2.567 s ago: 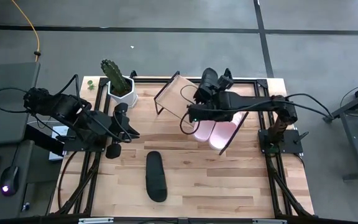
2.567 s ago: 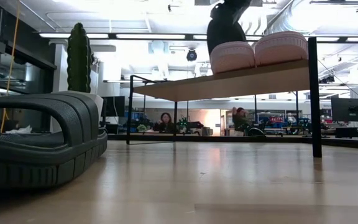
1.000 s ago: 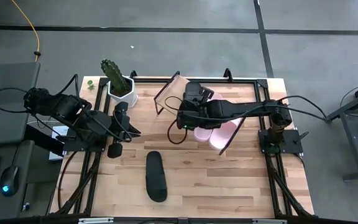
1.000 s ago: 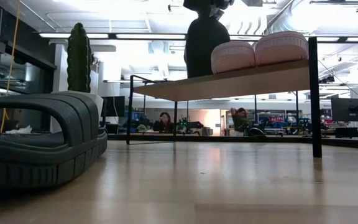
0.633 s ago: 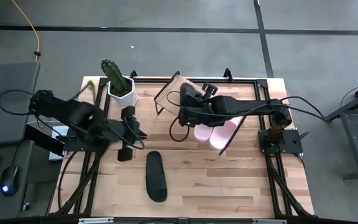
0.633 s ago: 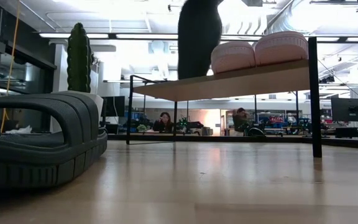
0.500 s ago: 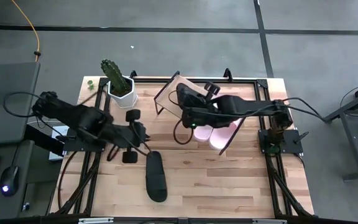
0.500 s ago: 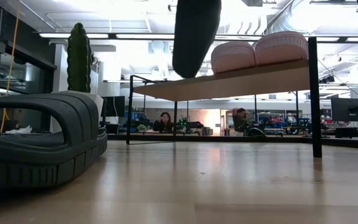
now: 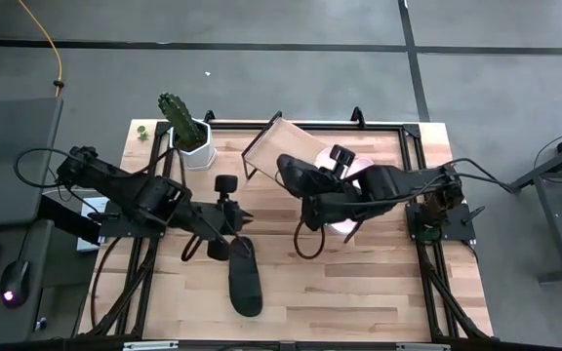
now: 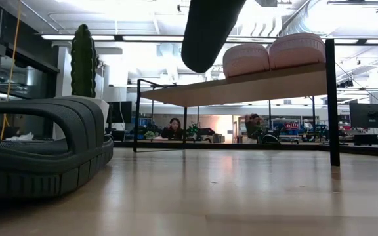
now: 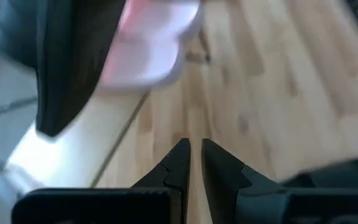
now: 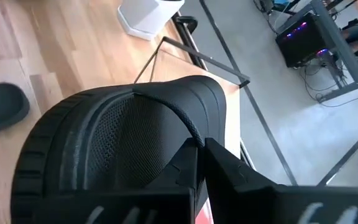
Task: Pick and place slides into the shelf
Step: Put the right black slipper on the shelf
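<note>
Your right claw, clamped on a black slide, must pass it to the left claw; left claw nearly together.

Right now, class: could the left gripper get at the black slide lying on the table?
Probably yes. The left gripper hovers beside that black slide's near end, nothing between them, but its fingers are nearly shut and must open first.
</note>
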`<state>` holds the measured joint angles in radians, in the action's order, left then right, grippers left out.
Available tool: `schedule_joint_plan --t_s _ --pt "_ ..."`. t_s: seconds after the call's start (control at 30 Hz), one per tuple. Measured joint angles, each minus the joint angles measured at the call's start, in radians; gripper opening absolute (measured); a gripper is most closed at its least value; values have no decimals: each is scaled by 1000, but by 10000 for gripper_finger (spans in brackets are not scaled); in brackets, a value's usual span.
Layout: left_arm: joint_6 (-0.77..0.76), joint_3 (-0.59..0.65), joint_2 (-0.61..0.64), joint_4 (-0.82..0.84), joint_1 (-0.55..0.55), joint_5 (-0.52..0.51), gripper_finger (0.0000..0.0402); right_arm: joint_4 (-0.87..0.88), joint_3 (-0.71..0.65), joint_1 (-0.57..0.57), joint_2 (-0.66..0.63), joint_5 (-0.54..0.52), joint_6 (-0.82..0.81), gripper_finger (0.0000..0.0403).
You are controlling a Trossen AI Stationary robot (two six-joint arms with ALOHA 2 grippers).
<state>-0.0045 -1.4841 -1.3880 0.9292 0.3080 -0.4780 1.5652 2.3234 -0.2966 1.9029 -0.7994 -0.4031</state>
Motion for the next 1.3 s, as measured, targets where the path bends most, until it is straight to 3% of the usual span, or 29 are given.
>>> schedule_joint_plan --t_s 0.2,0.4,0.5,0.77,0.9,1.3 --pt "81 0 1 -170 0 72 31 1 0 -7 3 25 5 0" --pt "90 0 1 -200 0 78 43 -21 0 -6 10 85 41 0" --pt "86 0 1 -211 0 78 82 -39 -1 -7 18 115 65 0" --pt "83 0 1 -297 0 77 233 -89 -1 -7 33 206 138 0" --pt "98 0 -11 -351 0 81 274 -125 -1 -5 36 215 172 0" --pt "105 -2 -74 -423 2 75 285 -238 -2 -21 38 254 246 0"
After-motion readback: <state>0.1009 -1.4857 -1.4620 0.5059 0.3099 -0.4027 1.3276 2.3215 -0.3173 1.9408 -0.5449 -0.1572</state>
